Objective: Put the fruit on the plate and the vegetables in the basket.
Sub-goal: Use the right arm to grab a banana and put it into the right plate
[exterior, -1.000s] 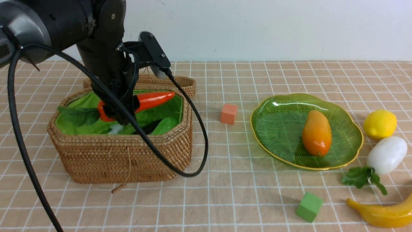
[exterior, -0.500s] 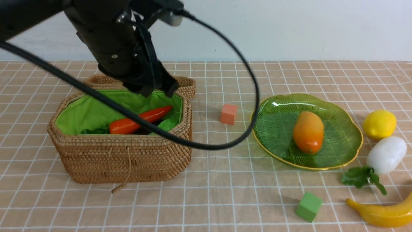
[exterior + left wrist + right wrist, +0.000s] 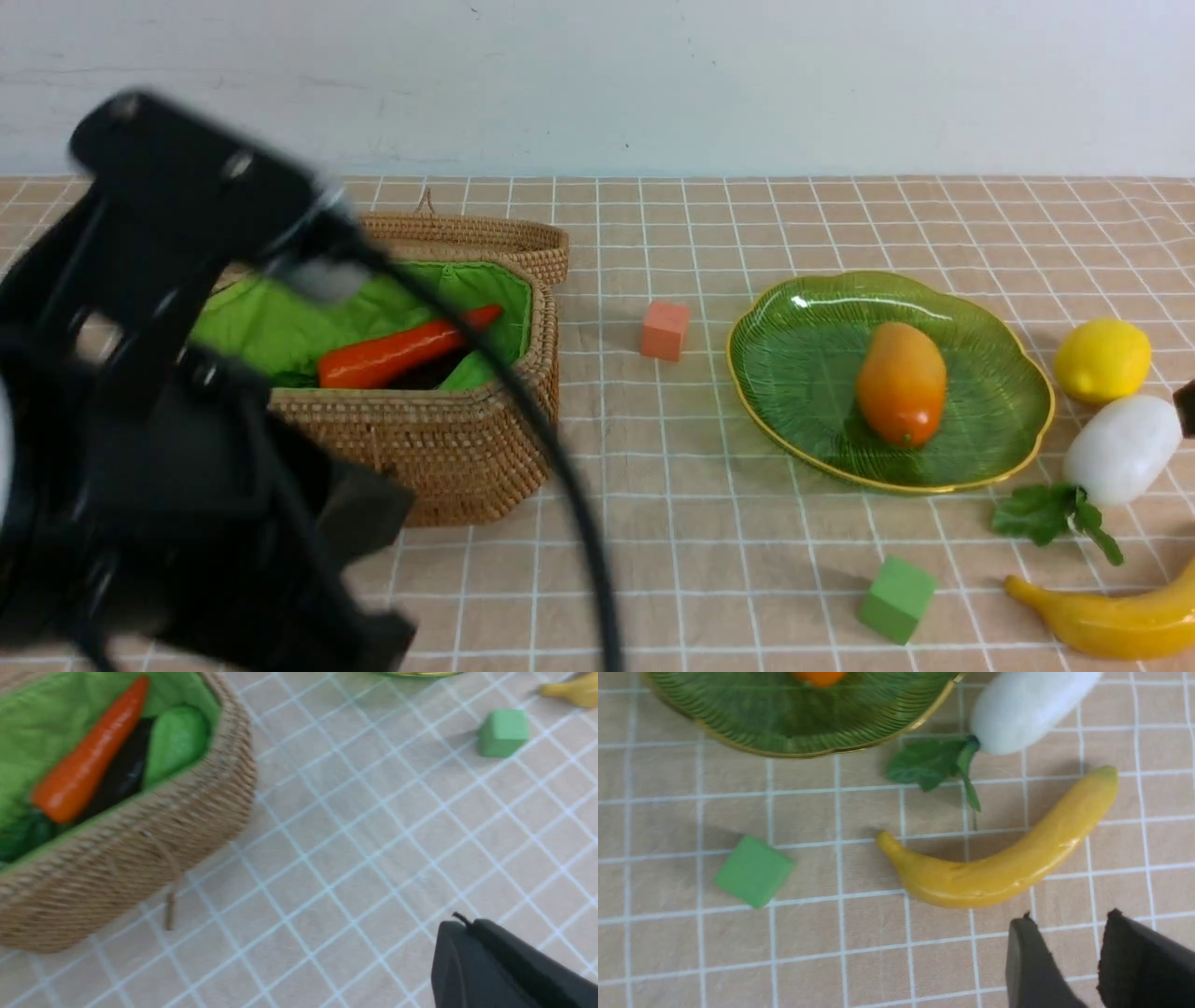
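Where things stand: the carrot [image 3: 397, 350], eggplant [image 3: 121, 779] and gourd [image 3: 173, 739] are in the basket [image 3: 448, 439], and the mango [image 3: 901, 383] is on the plate [image 3: 803, 373]. The lemon [image 3: 1102, 359], radish [image 3: 1120, 448] and banana [image 3: 1008, 868] are out on the tabletop [image 3: 700, 523], just off the plate's right side.

The left tool [image 3: 460, 926] is pinched together with nothing in it, over bare tabletop beside the basket. The right tool [image 3: 1069, 919] has its fingers apart, also empty, hovering near the banana's thick middle.

Handling-wise, my guess is these are all hollow plastic: light, stiff and glossy enough to squirt out of a pinch.

- Banana: go across the fat middle of the curve, not the tapered ends.
- Lemon: it's round and will probably roll if nudged, so come straight down and close across its widest part.
- Radish: the smooth, fat body looks like the trickiest one. I'd grab across the body toward the leaf end and skip the leaves, they look floppy.
- Plate: it looks like glass, so set the fruit down gently rather than dropping it. The mango could roll if bumped.
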Robot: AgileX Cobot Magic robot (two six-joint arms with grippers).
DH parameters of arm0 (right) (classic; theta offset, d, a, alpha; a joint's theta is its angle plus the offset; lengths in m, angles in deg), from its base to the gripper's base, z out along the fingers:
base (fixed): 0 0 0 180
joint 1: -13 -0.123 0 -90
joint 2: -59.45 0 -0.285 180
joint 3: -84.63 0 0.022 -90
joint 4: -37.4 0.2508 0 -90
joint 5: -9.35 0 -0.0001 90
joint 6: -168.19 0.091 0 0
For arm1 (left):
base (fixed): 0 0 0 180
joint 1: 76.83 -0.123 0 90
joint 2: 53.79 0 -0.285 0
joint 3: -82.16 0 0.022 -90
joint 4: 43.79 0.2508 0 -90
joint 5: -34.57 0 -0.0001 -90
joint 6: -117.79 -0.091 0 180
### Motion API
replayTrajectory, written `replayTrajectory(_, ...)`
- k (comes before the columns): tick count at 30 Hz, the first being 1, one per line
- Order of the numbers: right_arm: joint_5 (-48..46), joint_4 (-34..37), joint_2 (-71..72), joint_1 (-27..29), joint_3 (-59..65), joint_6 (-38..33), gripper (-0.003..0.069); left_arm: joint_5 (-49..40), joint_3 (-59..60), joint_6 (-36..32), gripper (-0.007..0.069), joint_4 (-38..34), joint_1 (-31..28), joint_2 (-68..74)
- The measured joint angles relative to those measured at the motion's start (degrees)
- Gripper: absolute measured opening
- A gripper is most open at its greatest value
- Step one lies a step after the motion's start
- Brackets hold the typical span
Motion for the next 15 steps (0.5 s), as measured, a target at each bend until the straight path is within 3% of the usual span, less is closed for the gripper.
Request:
replayTrajectory(3, 3.31, 2.67, -1.9, 5.95, 2.46, -0.23, 0.0239, 4.96, 7.53, 0.82, -0.0013, 0.0, 0.99, -4.87)
replayTrajectory(8, 15.46, 13.72, -9.96, 21.16, 10.71, -1.45, 0.0261, 14.84, 19.32, 1.29, -0.0013, 0.23, 1.31, -15.75)
replayTrajectory(11, 19.9, 17.97, -15.06, 25.03, 11.19, -1.45, 0.0308, 17.46, 21.27, 1.29, -0.0013, 0.53, 1.36, -18.54)
replayTrajectory(15, 24.46, 20.38, -20.59, 26.16, 11.19, -1.51, 0.0397, 19.37, 21.88, 1.33, -0.0013, 2.05, 1.36, -19.32)
